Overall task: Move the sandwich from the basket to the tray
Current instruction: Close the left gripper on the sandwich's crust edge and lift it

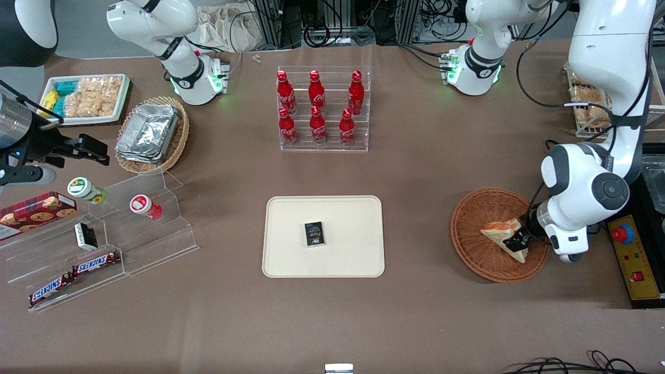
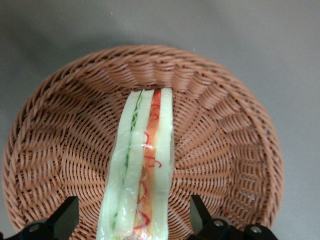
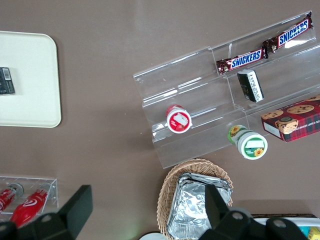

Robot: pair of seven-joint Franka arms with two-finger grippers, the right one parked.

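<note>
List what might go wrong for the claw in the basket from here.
The claw is open astride the sandwich in the basket. The slick clear wrap could slip once it closes. The soft bread could crush. The black packet sits mid-tray, so the sandwich could land on it.

You have six red cola bottles point(image 1: 316, 106) at twelve o'clock, foil containers point(image 1: 147, 132) at ten, Snickers bars point(image 1: 96, 263) at eight.
</note>
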